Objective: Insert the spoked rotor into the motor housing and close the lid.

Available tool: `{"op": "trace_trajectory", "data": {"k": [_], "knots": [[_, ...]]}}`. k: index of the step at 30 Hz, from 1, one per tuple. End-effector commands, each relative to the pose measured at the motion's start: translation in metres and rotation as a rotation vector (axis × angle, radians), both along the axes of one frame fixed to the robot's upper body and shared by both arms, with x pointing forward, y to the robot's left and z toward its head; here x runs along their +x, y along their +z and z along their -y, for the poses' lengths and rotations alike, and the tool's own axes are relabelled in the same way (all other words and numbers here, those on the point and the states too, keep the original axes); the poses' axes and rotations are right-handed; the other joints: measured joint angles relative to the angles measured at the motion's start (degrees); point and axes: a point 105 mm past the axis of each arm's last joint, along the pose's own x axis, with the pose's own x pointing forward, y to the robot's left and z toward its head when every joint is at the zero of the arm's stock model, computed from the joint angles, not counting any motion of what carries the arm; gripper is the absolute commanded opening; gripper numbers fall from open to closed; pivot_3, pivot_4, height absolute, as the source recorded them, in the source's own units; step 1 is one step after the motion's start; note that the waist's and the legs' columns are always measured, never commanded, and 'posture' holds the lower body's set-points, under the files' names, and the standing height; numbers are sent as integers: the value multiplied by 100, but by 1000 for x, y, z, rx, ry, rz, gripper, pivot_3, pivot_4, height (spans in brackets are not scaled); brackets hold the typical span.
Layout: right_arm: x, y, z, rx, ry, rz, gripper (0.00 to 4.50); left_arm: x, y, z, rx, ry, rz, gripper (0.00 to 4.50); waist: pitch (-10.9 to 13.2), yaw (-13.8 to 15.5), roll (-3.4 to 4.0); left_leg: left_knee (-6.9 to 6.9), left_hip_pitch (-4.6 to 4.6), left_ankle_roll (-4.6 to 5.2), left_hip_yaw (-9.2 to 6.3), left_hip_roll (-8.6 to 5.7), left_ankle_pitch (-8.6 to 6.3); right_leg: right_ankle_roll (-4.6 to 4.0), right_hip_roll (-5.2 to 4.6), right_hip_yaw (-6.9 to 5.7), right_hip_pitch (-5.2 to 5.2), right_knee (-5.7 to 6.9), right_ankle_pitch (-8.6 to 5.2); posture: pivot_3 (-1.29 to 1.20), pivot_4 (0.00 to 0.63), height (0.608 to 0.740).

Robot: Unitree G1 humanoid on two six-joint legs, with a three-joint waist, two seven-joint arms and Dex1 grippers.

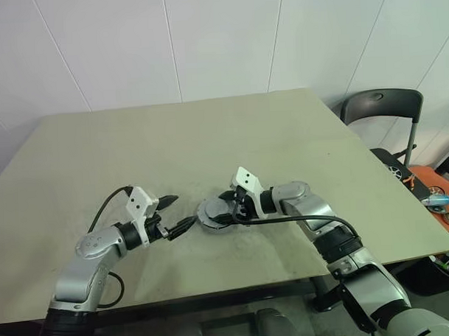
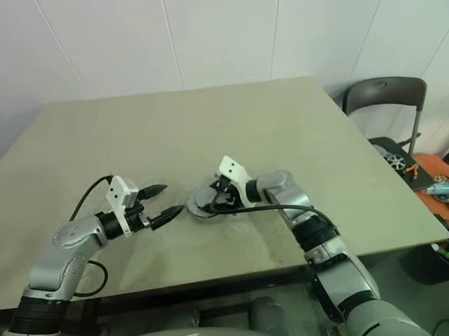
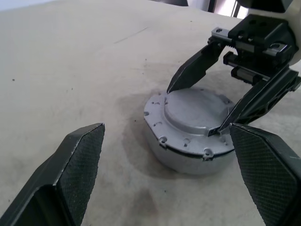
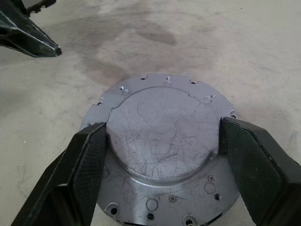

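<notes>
The closed motor housing (image 3: 190, 129) sits on the bare counter (image 1: 209, 139). The right pincer (image 3: 197, 106) grips its raised lid (image 4: 160, 136), fingers closed on it; the left pincer (image 1: 174, 214) is released just beside it. A chair (image 1: 381, 107) stands beyond the counter's corner.

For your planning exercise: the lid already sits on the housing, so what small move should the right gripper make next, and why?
Probably open the right gripper, then lift it straight up and away. The lid looks seated flat on the housing, and the gripper's fingers still grip the lid's raised centre. The left gripper waits open beside it, apart.
</notes>
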Motion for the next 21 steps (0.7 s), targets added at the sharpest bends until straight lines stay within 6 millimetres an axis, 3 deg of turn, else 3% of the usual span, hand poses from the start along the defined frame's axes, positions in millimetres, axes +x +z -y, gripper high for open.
{"op": "trace_trajectory", "data": {"k": [1,4,16,21], "knots": [[-6,-20,5,-78,3,-42,3464,3,11,0,3,-13,60,4500,0,0,0,0,0,0,0,0,0,0,0,0,0,0,0,0,0,740],[-14,-28,8,-108,32,-83,3464,4,9,-1,4,-13,60,4500,-2,0,1,2,2,0,0,0,0,-1,0,0,3,0,0,0,0,740],[-3,-40,16,-181,-21,-28,3464,2,5,0,8,-17,59,4500,-11,-1,2,6,7,0,0,0,0,-2,0,0,10,0,-1,0,0,740],[-2,-36,12,-145,-35,-29,3464,3,9,2,8,-21,62,4500,-13,-8,1,10,13,0,0,0,0,-3,0,0,18,0,-2,0,0,740]]}}
